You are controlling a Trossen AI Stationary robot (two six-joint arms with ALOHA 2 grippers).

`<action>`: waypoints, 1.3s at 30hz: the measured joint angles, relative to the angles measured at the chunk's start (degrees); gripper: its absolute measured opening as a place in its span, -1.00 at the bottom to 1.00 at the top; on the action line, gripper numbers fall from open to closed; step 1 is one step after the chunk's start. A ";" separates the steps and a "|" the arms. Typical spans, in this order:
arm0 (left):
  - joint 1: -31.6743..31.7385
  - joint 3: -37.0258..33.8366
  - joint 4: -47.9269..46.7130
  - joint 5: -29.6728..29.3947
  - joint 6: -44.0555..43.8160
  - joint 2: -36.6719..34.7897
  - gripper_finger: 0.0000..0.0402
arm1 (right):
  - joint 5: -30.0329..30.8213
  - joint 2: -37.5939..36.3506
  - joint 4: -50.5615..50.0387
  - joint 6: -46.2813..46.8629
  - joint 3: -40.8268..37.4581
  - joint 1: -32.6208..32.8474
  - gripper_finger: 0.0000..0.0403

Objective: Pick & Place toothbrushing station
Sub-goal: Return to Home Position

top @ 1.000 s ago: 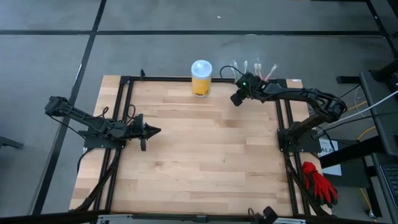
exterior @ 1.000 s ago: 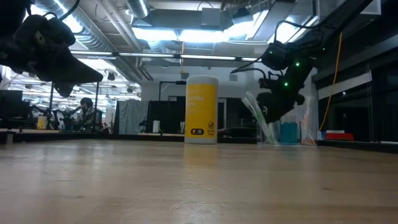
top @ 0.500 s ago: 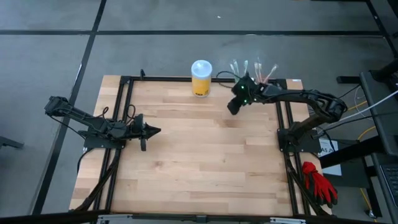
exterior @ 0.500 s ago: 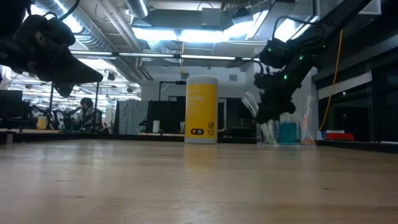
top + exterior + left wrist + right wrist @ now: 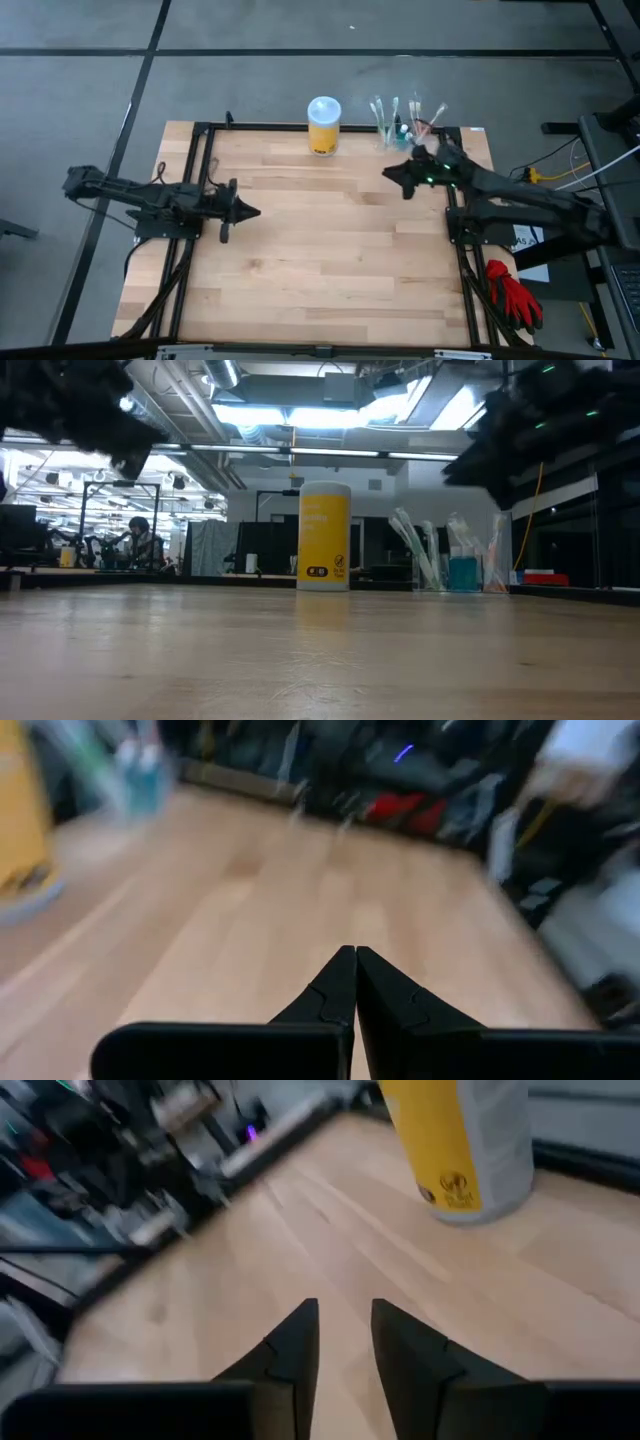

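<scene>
Clear boxy plastic toothbrush holder stands at one o'clock on the table, brushes in. Right end effector, fingers slightly apart, empty, near its six o'clock: best retreat toward three, clear of brushes. Left end effector, fingers together, at nine.

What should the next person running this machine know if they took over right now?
Left gripper: shut, empty, raised over the table's left side.
Right gripper: slightly open, empty, above the table just in front of the toothbrushing station.
Things: the station stands at the table's back edge, to the right of the yellow canister. Several toothbrushes stand upright in it.
Done: the brushes look loaded, and none lie loose on the table.
Left: probably only parking both arms. Keep the right arm clear of the station.
</scene>
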 joint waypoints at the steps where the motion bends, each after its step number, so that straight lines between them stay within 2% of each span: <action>1: 1.41 0.04 2.42 2.88 0.98 -0.30 -0.98 | 1.28 -3.57 -0.02 1.29 -1.42 1.11 -0.53; 3: 4.55 0.23 5.58 6.72 2.78 -1.24 -0.98 | 3.80 -9.88 0.21 2.65 -3.21 3.53 -0.54; 8: 11.26 -0.34 3.18 13.25 4.45 -6.16 -0.98 | 10.49 -20.26 0.70 0.89 -3.64 8.09 -0.55; 12: 12.52 -1.10 -1.43 13.17 4.68 -11.75 -0.98 | 14.28 -24.98 0.46 -0.09 -3.66 10.11 -0.55; 21: 11.99 -1.19 -11.53 8.42 9.44 -21.03 -0.98 | 17.38 -27.43 0.95 -0.93 -3.66 12.52 -0.55; 25: 12.02 -1.39 -13.52 6.96 11.16 -21.76 -0.98 | 17.35 -27.46 2.30 -0.95 -3.66 13.53 -0.55; 33: 12.01 -7.27 -1.38 6.27 10.38 -20.65 -0.98 | 16.43 -29.47 2.46 -3.04 -3.66 15.61 -0.55; 39: 11.99 -7.48 -1.49 6.09 5.36 -20.16 -0.98 | 15.09 -32.54 1.70 -7.88 -3.64 15.72 -0.55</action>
